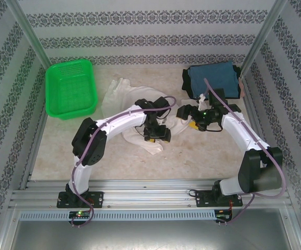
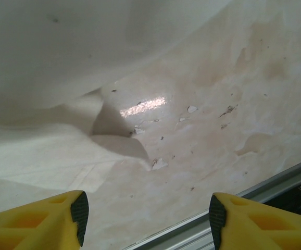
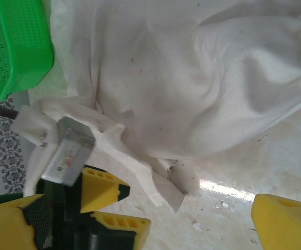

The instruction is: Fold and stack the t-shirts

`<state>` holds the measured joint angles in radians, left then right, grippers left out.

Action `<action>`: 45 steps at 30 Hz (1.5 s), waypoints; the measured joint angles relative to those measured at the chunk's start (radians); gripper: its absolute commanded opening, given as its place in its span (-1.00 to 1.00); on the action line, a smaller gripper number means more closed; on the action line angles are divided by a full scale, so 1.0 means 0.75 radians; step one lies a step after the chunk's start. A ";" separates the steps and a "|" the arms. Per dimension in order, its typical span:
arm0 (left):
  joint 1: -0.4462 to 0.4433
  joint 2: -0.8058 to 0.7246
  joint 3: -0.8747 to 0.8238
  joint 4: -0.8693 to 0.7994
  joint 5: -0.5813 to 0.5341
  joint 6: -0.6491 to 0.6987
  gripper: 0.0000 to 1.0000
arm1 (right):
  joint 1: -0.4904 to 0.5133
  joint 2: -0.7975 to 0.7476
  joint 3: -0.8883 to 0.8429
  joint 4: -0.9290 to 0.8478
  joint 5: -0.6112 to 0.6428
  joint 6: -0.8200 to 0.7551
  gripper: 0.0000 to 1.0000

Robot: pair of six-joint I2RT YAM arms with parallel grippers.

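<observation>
Top external view: left gripper and right gripper, fingers open and empty, meet at crumpled white cloth t-shirt.

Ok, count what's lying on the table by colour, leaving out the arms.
White t-shirt: 1
Teal-blue t-shirt: 1
Black t-shirt, under the teal-blue one: 1
Green basket: 1
Total: 4
</observation>
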<state>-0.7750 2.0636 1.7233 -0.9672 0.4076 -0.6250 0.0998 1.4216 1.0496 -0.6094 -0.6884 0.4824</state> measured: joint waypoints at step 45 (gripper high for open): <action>0.271 -0.709 0.050 -0.203 -0.348 0.107 -1.00 | -0.156 0.568 0.346 0.131 0.381 -0.001 0.35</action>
<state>-0.5720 1.5322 1.7607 -1.1198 0.1467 -0.5449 -0.0170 1.8477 1.3090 -0.5110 -0.4026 0.4820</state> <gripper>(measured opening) 0.057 0.705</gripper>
